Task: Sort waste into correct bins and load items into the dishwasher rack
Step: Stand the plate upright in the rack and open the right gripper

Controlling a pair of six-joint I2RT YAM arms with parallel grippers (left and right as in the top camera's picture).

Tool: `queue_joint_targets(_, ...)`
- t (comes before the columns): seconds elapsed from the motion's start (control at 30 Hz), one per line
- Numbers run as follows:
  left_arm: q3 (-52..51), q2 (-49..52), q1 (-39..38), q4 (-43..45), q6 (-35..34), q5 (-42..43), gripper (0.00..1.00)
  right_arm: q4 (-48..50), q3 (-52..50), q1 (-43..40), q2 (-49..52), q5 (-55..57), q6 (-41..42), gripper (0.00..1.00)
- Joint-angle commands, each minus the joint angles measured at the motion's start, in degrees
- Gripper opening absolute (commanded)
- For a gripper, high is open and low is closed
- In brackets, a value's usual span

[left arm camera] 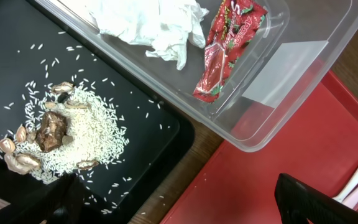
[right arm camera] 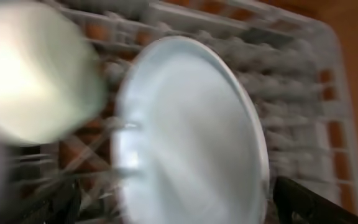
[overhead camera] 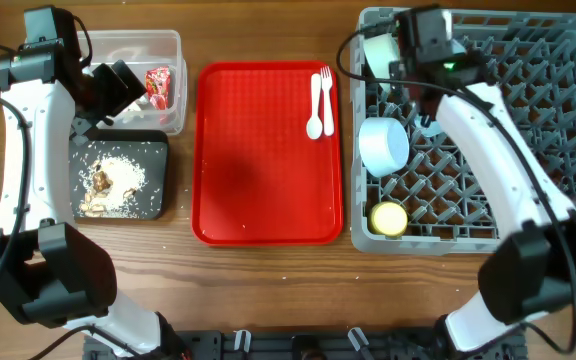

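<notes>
On the red tray (overhead camera: 268, 190), white spoon (overhead camera: 314, 112) beside white fork (overhead camera: 327, 100).

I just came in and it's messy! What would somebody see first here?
The big red tray in the middle of the table jumps out first, with a white spoon and fork near its top right corner. Right of it sits a large grey rack holding a blue bowl and a yellow cup; left of it, rice lies piled on a black tray.
</notes>
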Motion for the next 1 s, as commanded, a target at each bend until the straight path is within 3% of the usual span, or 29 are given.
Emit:
queue_joint_targets(0.0,0.79,-0.94,-0.02,0.15,-0.55,-0.57,1.00,0.72,5.31,0.24,-9.18,-20.41,0.85,1.00)
queue_joint_targets(0.17,0.79,-0.94,-0.02,0.15,-0.55,-0.57,1.00,3.21,5.31,0.22,-13.73,-24.83,1.14,1.00)
queue_joint_targets(0.37,0.79,-0.94,-0.02,0.15,-0.55,-0.57,1.00,4.57,5.27,0.24,-11.69,-26.62,4.83,0.95)
queue_joint_targets(0.57,0.79,-0.94,-0.02,0.15,-0.55,-0.57,1.00,10.36,5.25,3.34,-2.14,-37.03,17.27,0.82)
queue_joint_targets(0.7,0.79,-0.94,-0.02,0.15,-0.55,-0.57,1.00,13.99,5.27,7.87,4.98,-36.41,22.93,0.73)
queue_joint_targets(0.97,0.79,-0.94,-0.02,0.15,-0.55,-0.57,1.00,14.91,5.27,10.51,17.88,-35.50,28.85,0.69)
